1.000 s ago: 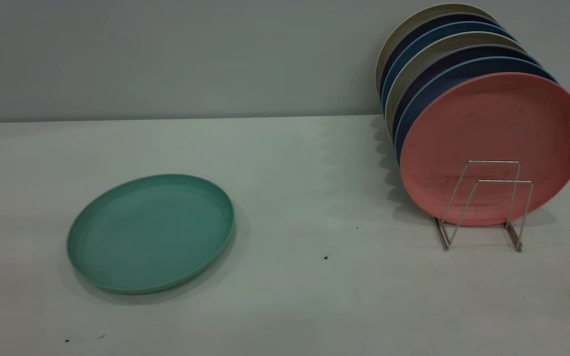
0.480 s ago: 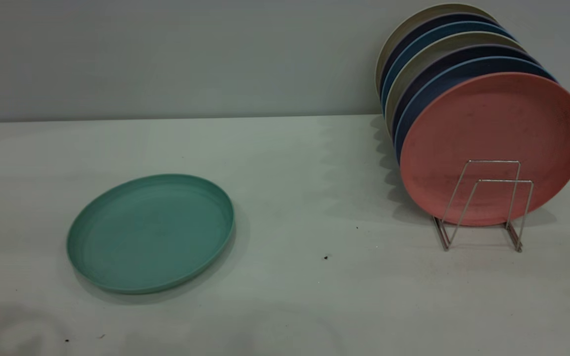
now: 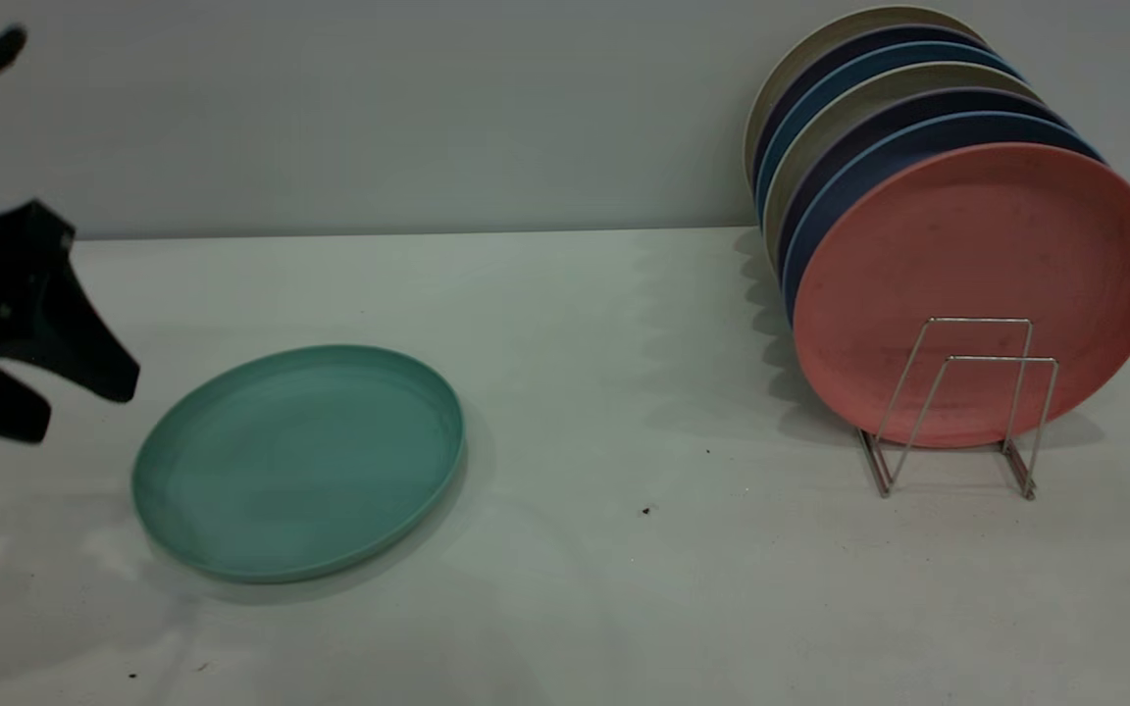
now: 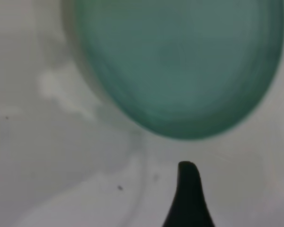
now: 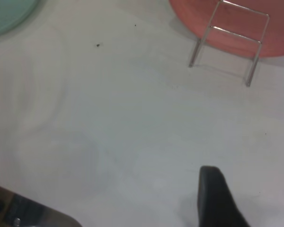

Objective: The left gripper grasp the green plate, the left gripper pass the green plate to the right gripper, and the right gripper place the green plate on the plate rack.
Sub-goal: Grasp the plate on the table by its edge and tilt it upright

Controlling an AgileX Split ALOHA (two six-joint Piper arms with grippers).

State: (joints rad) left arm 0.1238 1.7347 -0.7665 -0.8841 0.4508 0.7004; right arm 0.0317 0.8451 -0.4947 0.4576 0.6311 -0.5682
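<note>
The green plate [image 3: 298, 461] lies flat on the white table at the left. It also shows in the left wrist view [image 4: 180, 61] and at a corner of the right wrist view [image 5: 7, 14]. My left gripper [image 3: 79, 404] hovers just left of the plate, a little above the table, open and empty; one of its fingers [image 4: 188, 198] points at the plate's rim. My right gripper [image 5: 251, 189] is out of the exterior view; it is open and empty above bare table in front of the plate rack [image 3: 957, 407], which also shows in the right wrist view [image 5: 229, 40].
Several plates stand on edge in the rack at the right, a pink-salmon plate [image 3: 977, 255] at the front, blue and beige ones behind. Two wire loops of the rack stand before the pink plate. A grey wall runs along the table's back edge.
My left gripper has come into the exterior view from the left and now hangs beside the green plate. The plate and the rack have not moved.
</note>
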